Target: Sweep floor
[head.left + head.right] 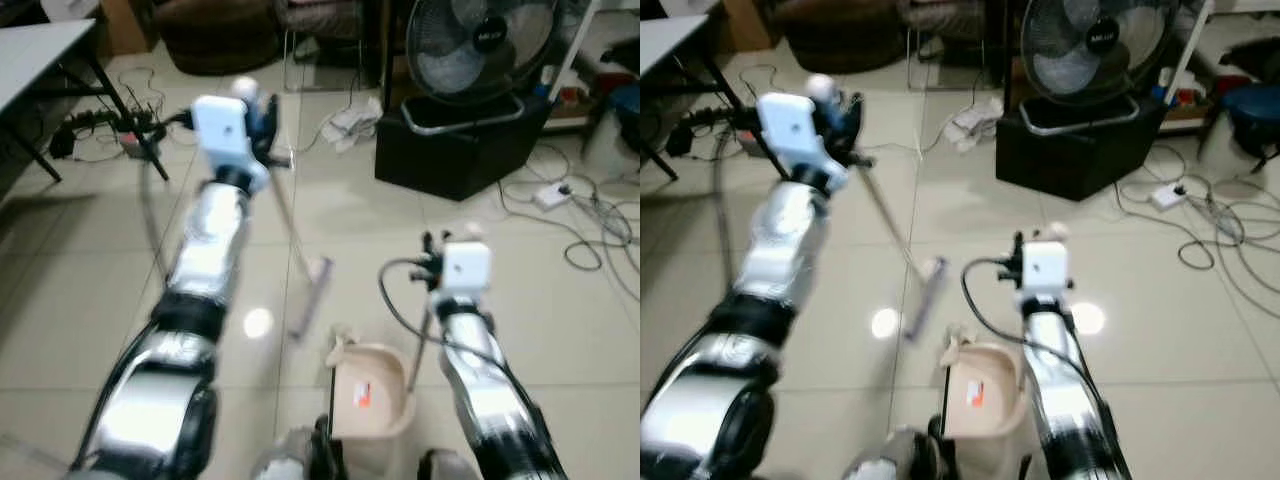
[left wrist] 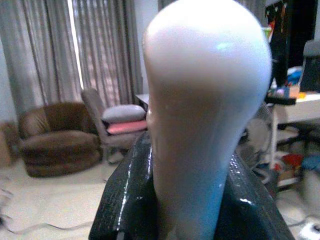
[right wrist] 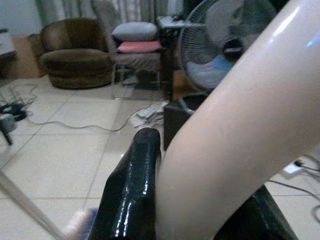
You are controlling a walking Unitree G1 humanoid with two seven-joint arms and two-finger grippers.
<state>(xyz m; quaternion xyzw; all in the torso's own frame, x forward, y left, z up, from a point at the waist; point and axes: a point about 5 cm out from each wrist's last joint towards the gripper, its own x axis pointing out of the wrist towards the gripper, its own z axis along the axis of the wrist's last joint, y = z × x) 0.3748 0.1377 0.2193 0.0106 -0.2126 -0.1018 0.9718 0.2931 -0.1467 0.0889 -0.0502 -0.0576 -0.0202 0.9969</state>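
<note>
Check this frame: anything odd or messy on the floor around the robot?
No spill or damage stands out. The floor does carry loose cables trailing right of the black box under the fan, and a crumpled white item lies left of that box. The left gripper holds the broom; the right gripper holds the dustpan.

pale tiled floor (image 1: pixel 520 300) with loose cables (image 1: pixel 585 225), black box (image 1: pixel 455 150), beige dustpan (image 1: pixel 368 390)

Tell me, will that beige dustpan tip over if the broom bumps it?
Probably not while held: the dustpan looks like light, stiff plastic, and the right gripper is clamped on its handle. The left gripper holds the broom, which stands apart.
</note>
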